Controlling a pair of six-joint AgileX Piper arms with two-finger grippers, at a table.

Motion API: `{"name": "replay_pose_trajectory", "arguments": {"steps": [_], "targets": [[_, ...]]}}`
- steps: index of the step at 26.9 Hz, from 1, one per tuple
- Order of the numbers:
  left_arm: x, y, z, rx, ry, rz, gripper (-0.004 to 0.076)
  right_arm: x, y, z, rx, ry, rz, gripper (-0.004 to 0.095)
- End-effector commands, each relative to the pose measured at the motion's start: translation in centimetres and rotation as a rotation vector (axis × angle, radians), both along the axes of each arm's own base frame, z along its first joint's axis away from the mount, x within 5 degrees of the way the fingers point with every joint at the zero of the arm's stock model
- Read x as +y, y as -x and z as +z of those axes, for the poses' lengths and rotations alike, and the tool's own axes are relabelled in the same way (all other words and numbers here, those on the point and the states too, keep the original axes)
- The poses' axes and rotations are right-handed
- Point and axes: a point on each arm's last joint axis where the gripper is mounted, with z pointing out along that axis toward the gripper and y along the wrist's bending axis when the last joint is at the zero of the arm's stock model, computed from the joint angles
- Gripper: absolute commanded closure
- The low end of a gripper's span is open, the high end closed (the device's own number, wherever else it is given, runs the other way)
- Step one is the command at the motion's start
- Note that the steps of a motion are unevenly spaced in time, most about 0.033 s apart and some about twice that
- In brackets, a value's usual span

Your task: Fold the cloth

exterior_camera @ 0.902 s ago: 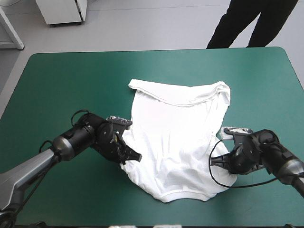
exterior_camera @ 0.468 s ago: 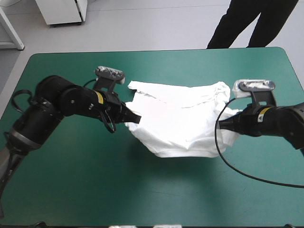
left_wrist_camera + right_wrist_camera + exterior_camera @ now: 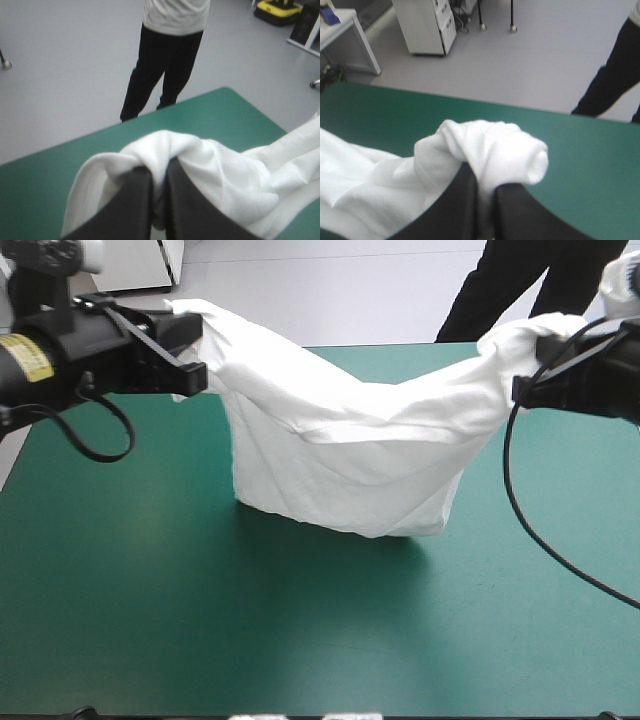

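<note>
The white T-shirt hangs stretched between both raised arms, its lower fold clear of the teal-green table. My left gripper is shut on the T-shirt's left upper corner, high over the table's far left. In the left wrist view the fabric bunches over the gripper. My right gripper is shut on the right upper corner. In the right wrist view a rolled wad of cloth wraps the black fingers of the gripper.
Bare teal-green cover lies in front of the hanging T-shirt and to both sides. The table's far edge runs just behind the cloth.
Both grippers have risen and moved toward the far edge with the T-shirt's corners. The cloth went from lying flat to hanging in the air, its lower fold clear of the table.
</note>
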Motion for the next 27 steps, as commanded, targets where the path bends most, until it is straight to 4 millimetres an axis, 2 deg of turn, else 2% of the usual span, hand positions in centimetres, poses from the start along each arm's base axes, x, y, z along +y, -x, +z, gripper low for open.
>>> {"name": "replay_pose_trajectory", "arguments": {"steps": [1, 6, 9, 12, 16, 21, 23, 24, 25, 26, 27], "targets": [[2.0, 3.2, 3.7, -0.224, 0.127, -0.02, 0.0734, -0.6, 2.0, 3.8, -0.22, -0.037, 0.02, 0.0925], [3.2, 6.1, 6.7, -0.433, 0.249, -0.082, 0.0734, -1.1, 4.5, 7.1, -0.403, -0.085, 0.062, 0.0924], [3.7, 7.6, 8.0, -0.528, 0.328, -0.131, 0.0734, -1.5, 6.0, 8.3, -0.493, -0.128, 0.079, 0.0923], [4.0, 8.5, 8.7, -0.584, 0.363, -0.165, 0.0734, -1.7, 6.9, 8.9, -0.541, -0.151, 0.091, 0.0923], [4.0, 8.8, 8.9, -0.596, 0.387, -0.186, 0.0734, -1.7, 7.0, 9.0, -0.551, -0.157, 0.095, 0.0923], [4.0, 8.8, 8.6, -0.584, 0.34, -0.173, 0.0734, -1.8, 6.8, 8.5, -0.488, -0.139, 0.077, 0.0923], [3.4, 6.7, 7.4, -0.508, 0.237, -0.105, 0.0734, -1.5, 4.9, 7.3, -0.365, -0.139, 0.03, 0.0923], [2.5, 4.5, 6.3, -0.429, 0.167, -0.051, 0.0734, -1.0, 3.2, 6.5, -0.311, -0.111, 0.016, 0.0923], [1.9, 3.3, 5.6, -0.391, 0.137, -0.037, 0.0734, -0.7, 2.3, 6.0, -0.277, -0.096, 0.012, 0.0923], [0.5, 0.4, 4.0, -0.308, 0.053, 0.007, 0.0734, 0.2, -0.4, 4.5, -0.182, -0.071, 0.006, 0.0923], [0.1, -0.8, 3.3, -0.28, 0.013, 0.036, 0.0734, 0.6, -1.6, 3.7, -0.141, -0.053, -0.004, 0.0924]]}}
